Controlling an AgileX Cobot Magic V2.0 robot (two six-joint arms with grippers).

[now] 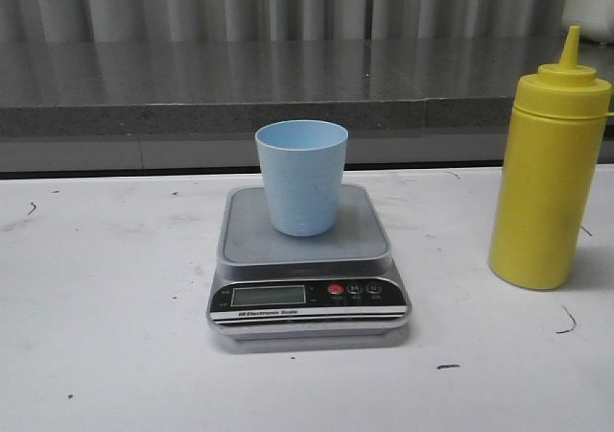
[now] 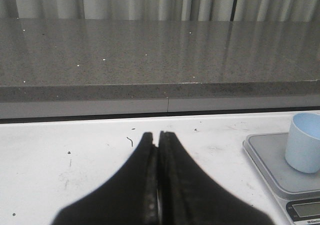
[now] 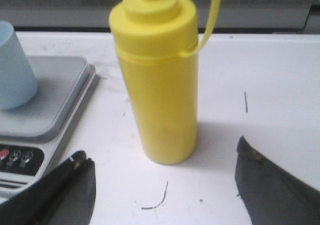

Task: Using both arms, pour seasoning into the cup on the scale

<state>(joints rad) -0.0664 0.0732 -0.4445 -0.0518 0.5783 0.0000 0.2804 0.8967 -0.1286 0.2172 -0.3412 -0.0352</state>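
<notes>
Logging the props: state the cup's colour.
Pale blue, plain; the cup shows best in the front view.

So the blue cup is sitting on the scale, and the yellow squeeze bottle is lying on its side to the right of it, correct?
Not quite. The yellow squeeze bottle stands upright on the table, nozzle up, as the front view shows. The rest holds: the blue cup sits on the scale, with the bottle to its right.
</notes>
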